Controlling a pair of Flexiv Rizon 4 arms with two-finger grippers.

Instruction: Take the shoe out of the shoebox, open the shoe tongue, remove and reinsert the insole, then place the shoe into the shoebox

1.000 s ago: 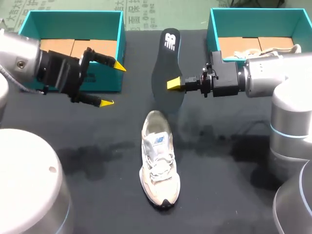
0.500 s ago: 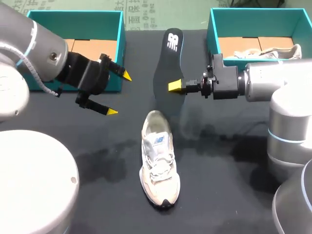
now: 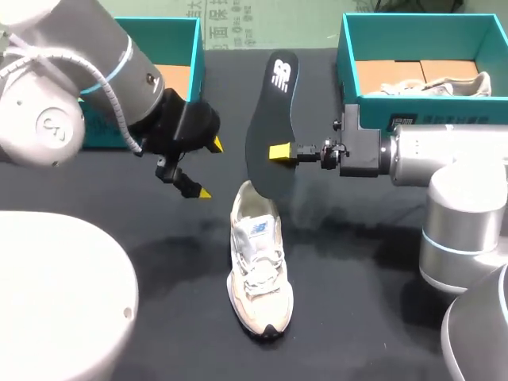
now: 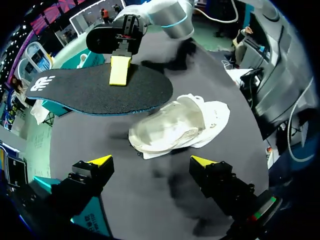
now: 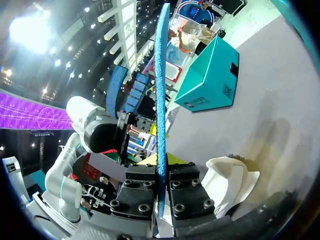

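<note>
A white and beige sneaker lies on the black table with its toe toward the front edge. Just above its heel hangs the black insole, held roughly flat, and my right gripper is shut on its lower half. In the right wrist view the insole rises edge-on from between the fingers of the right gripper, with the sneaker below it. My left gripper hangs open, holding nothing, left of the shoe's heel. Ahead of the left gripper lie the sneaker and the insole.
A teal shoebox stands at the back left, partly hidden by my left arm. A second teal shoebox at the back right holds another pale shoe. Black cloth covers the table around the sneaker.
My left arm has swung rightward and down, bringing its open gripper close to the shoe's heel. The right gripper has lowered the insole toward the heel.
</note>
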